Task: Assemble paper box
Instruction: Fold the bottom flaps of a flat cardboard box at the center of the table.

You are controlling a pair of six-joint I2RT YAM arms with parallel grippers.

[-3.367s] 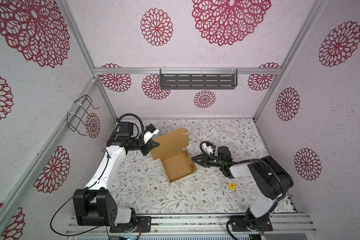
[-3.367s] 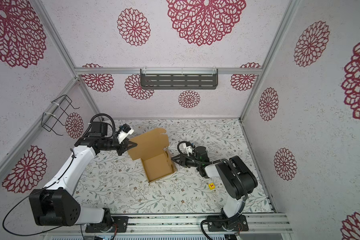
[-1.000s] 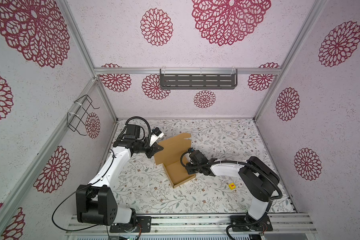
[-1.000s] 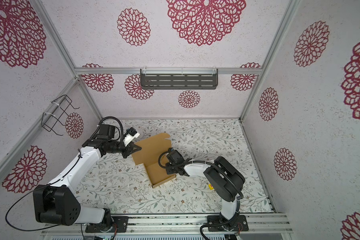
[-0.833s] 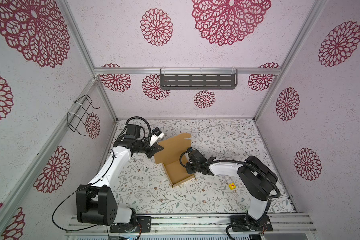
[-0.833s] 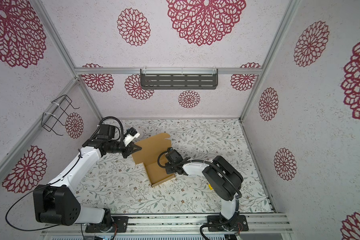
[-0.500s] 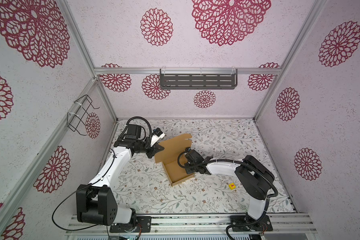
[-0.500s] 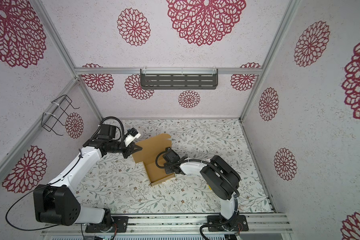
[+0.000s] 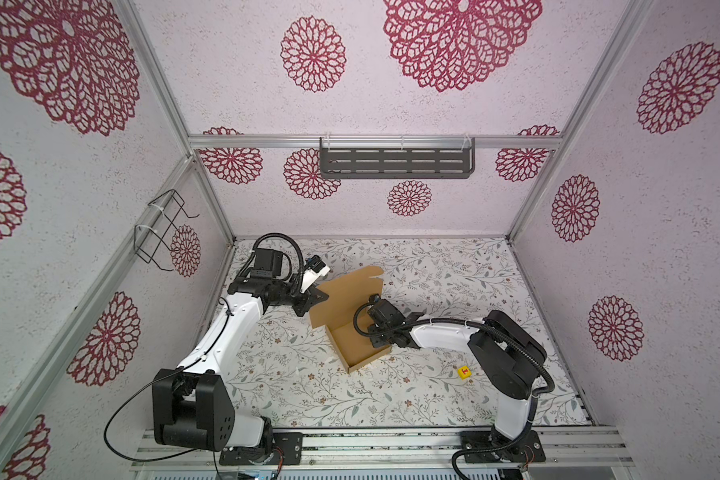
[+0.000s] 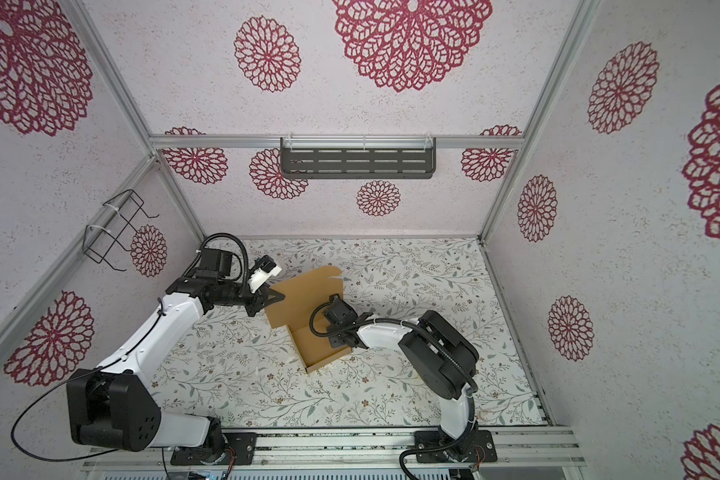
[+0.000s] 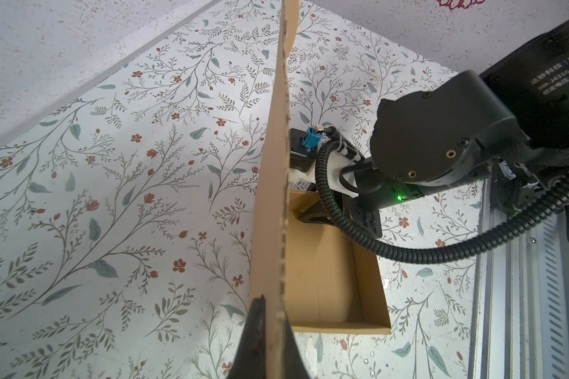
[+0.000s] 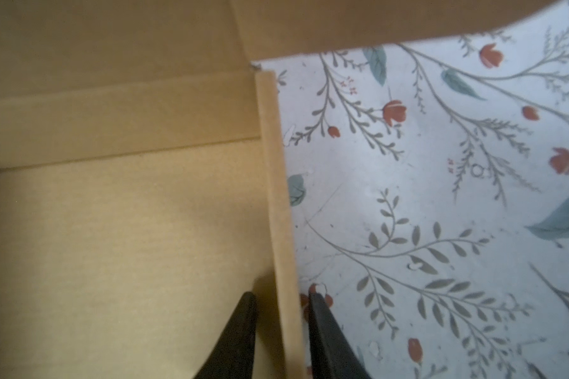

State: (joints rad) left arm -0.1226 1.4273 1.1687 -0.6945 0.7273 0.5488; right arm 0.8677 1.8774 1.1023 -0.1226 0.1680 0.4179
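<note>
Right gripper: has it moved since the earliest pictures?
Yes. The right gripper went away from the yellow cube, over the paper box wall.

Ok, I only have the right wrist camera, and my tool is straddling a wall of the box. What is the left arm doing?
Observer: The left tool is shut on the edge of the lid of the paper box, holding it open.
Operator: Which wall am I on?
Observer: The right tool straddles the side wall facing the right arm, the side away from the left tool.
Operator: Anything loose around?
Observer: A small yellow cube lies apart from the box, beside the right arm's elbow.
</note>
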